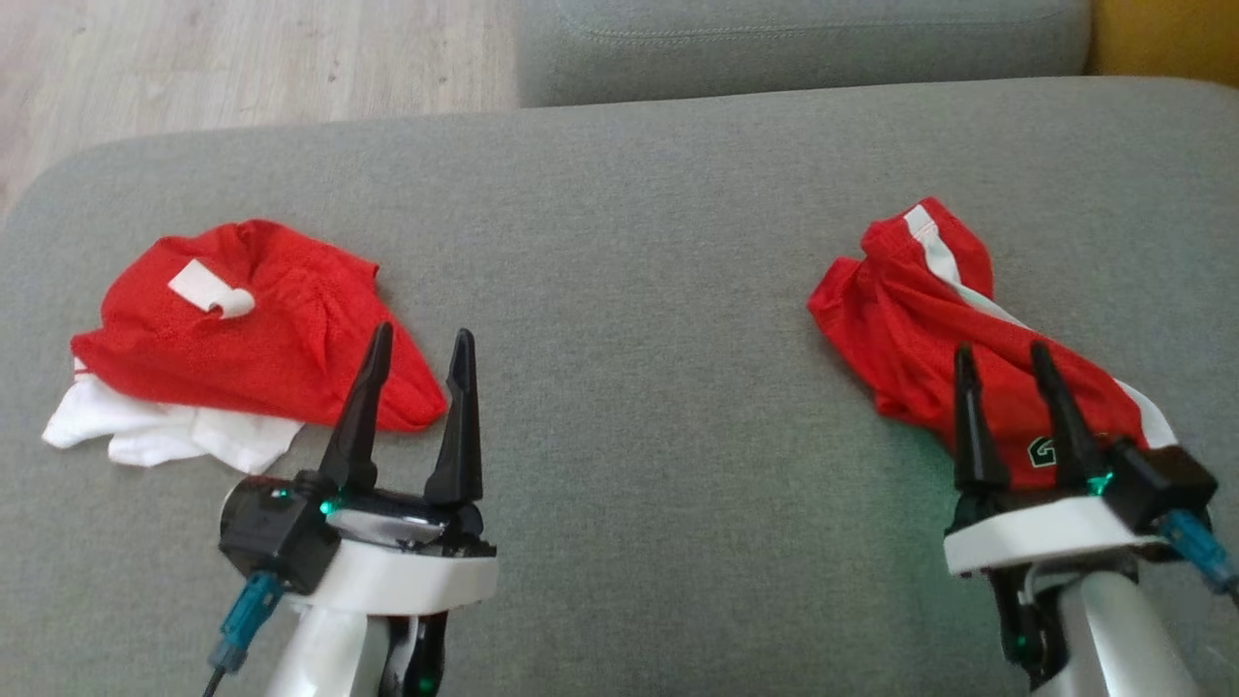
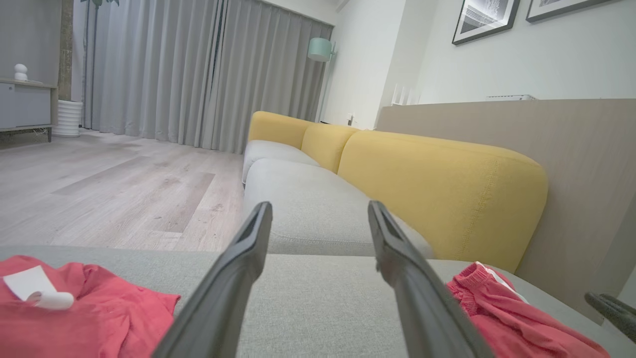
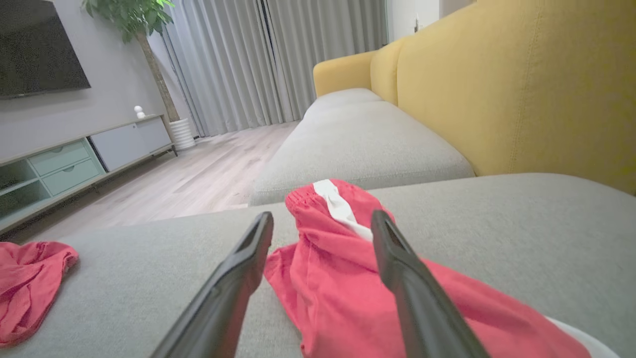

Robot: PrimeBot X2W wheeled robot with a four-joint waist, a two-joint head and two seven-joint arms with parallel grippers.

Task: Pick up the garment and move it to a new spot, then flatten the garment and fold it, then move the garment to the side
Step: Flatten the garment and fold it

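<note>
A crumpled red garment with a white side stripe (image 1: 920, 319) lies on the right of the grey cushion (image 1: 639, 242). My right gripper (image 1: 1001, 348) hovers over its near end, open, with nothing between the fingers. In the right wrist view the same red garment (image 3: 338, 278) spreads under and between the open gripper (image 3: 323, 215). My left gripper (image 1: 424, 332) is open too, its fingers standing at the near right edge of a second red and white garment (image 1: 261, 329). The left wrist view shows this gripper (image 2: 320, 206) open over bare cushion, with red cloth on both sides.
The second garment has a white label on top and white cloth under its near edge. A broad strip of grey cushion separates the two garments. Another grey seat cushion (image 1: 803, 44) lies beyond, the yellow sofa back (image 3: 521, 84) to the right, and wooden floor (image 1: 194, 58) at the far left.
</note>
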